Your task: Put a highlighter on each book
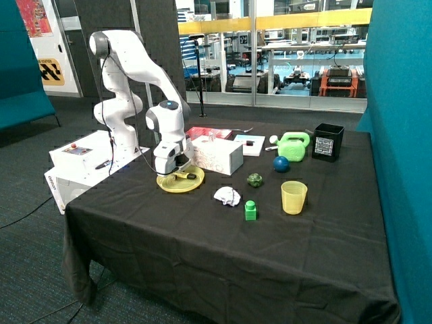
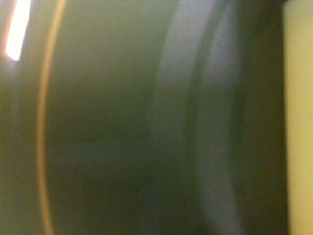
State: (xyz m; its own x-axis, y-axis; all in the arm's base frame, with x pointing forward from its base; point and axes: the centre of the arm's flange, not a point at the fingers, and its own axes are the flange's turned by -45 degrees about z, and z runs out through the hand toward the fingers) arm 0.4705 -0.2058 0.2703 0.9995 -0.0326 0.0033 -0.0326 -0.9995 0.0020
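Note:
My gripper [image 1: 171, 169] is low over a round yellow plate [image 1: 167, 184] near the table's left edge. A yellow highlighter [image 1: 187, 176] with a dark end lies on that plate, just beside the gripper. The outside view does not show whether the gripper holds it. The red book [image 1: 206, 131] lies flat behind a white rectangular box [image 1: 217, 155]. The white book [image 1: 248, 144] lies to the right of the red one, with a small dark spot on its cover. The wrist view is too close to show more than blurred dark shapes and a yellow band [image 2: 299, 122].
A green watering can [image 1: 293, 146] and a black box [image 1: 328, 142] stand at the back right. A blue ball [image 1: 281, 163], a dark green lump [image 1: 254, 179], a crumpled white paper [image 1: 227, 196], a green block [image 1: 250, 210] and a yellow cup [image 1: 293, 197] lie mid-table.

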